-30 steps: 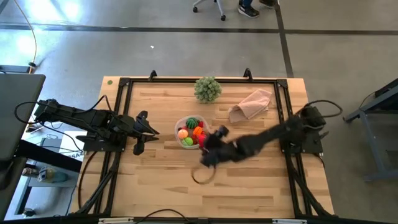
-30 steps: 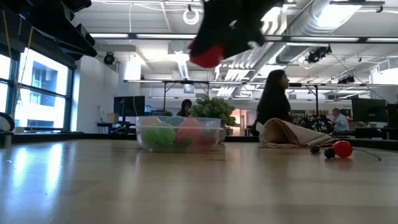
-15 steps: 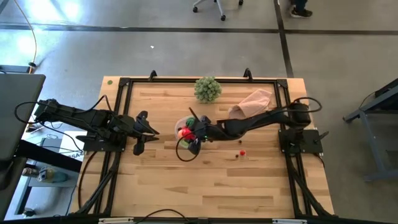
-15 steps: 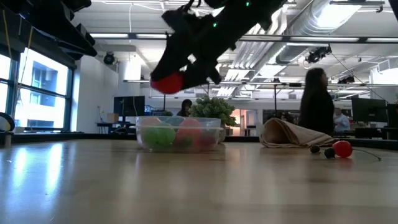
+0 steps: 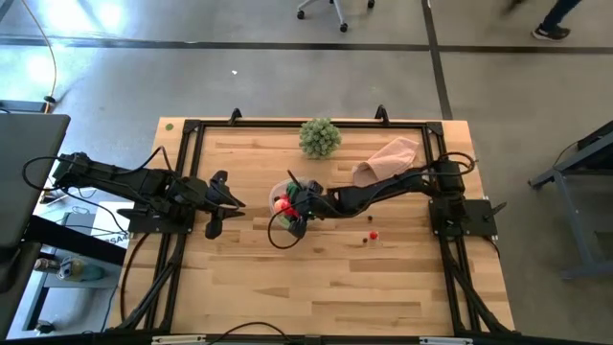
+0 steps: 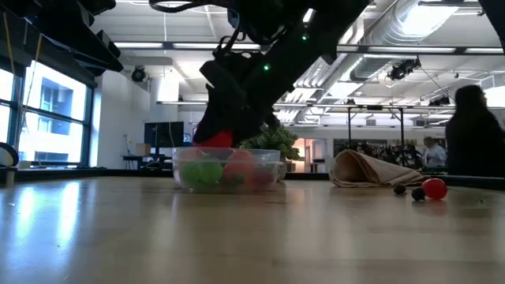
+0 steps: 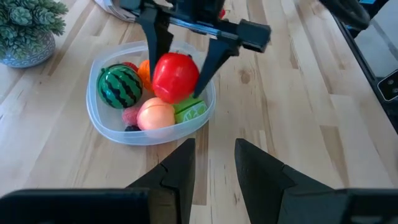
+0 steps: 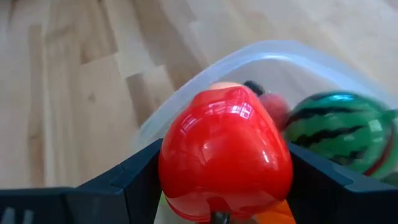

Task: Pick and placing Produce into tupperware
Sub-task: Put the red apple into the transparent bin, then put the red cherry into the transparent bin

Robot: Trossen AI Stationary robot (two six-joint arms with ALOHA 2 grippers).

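The wooden table (image 5: 287, 287) carries a clear container (image 7: 109, 127) directly under the right gripper (image 7: 180, 74), a leafy ball (image 5: 320, 137) and a cloth (image 5: 388, 160) beyond it, and one small red ball and two small dark berries (image 5: 373, 235) beside it.

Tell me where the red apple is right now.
The red apple is clamped in the right gripper just above the tupperware, near the table's middle in the high view, over the watermelon and peach already inside.

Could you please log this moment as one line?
right hand: holding red apple | over tupperware | left hand: idle
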